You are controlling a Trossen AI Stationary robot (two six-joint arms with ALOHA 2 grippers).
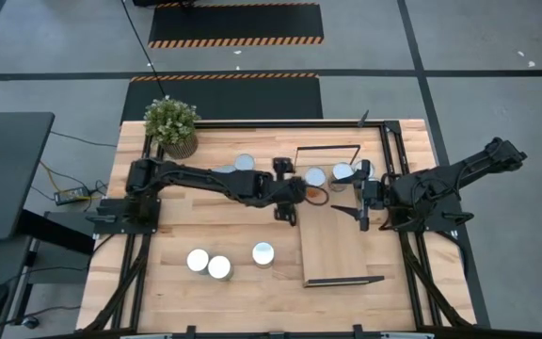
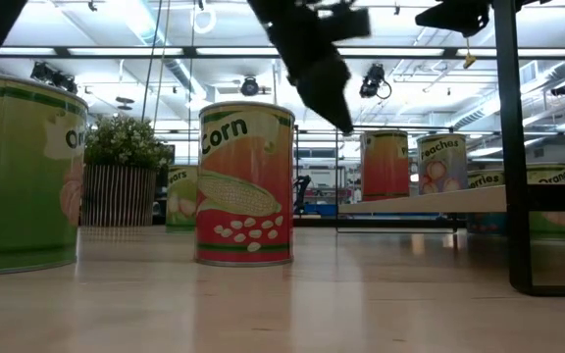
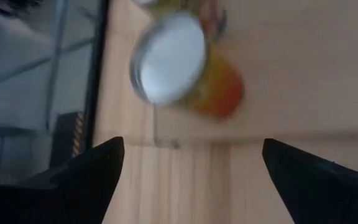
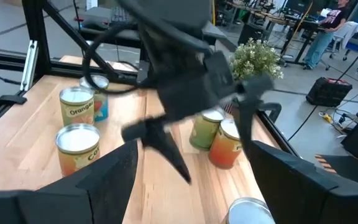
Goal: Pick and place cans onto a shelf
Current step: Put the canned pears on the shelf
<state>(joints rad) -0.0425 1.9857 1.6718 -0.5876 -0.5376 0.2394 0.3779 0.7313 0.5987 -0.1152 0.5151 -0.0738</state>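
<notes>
My left gripper (image 1: 299, 194) hangs open above the table's middle, slanting down toward a can with a silver top (image 3: 169, 59) and an orange side, just beyond its fingertips. It touches nothing. That can (image 1: 315, 176) stands at the far end of the shelf (image 1: 337, 247), a long light-wood board with black end frames. Three more cans (image 1: 343, 172) (image 1: 363, 168) stand beside it. Three cans (image 1: 197, 260) (image 1: 219, 267) (image 1: 263, 253) stand on the table near its front, and two more farther back. My right gripper (image 1: 363, 209) waits open by the shelf's right side.
A potted green plant (image 1: 170, 122) stands at the table's far left corner. In the low view a Corn can (image 2: 245, 183) and a green can (image 2: 18, 172) stand close. Black frame rails (image 1: 389, 160) run along the table's right side.
</notes>
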